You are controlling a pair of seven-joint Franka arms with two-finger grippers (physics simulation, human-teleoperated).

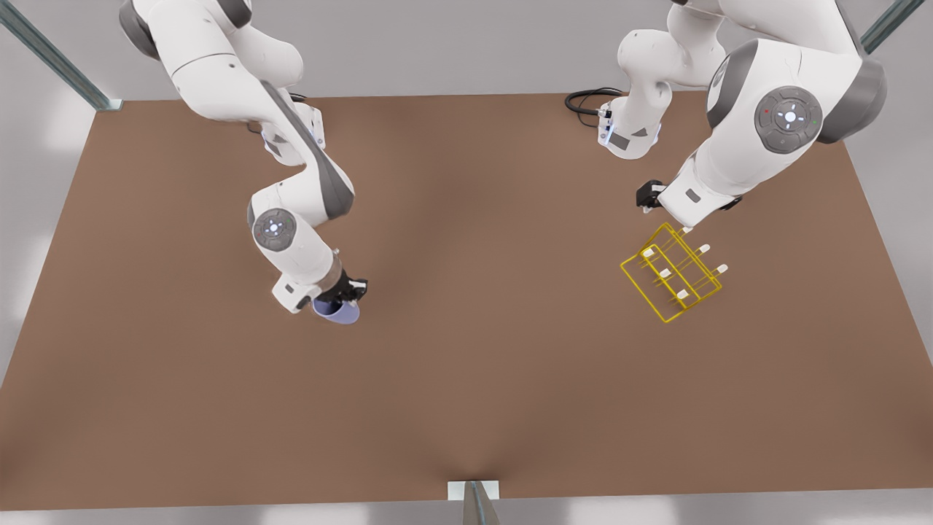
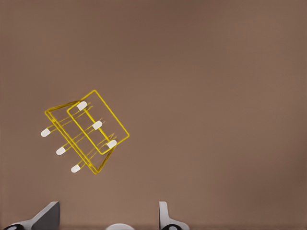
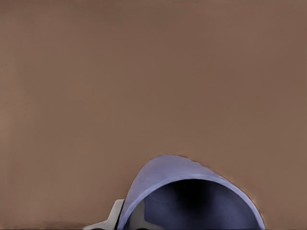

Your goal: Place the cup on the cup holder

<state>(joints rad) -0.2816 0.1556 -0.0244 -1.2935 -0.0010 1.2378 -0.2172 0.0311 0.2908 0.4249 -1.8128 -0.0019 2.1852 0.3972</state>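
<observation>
Lavender cup [image 3: 192,191] sits right at the right gripper [image 1: 348,295], its rim against one finger [image 3: 115,215], though whether they're clamped is hidden; left gripper [image 2: 109,215] hangs over the brown table [image 1: 466,379] empty, fingers [image 2: 164,214] spread wide, yellow cup holder [image 2: 86,132] well beyond their tips.
</observation>
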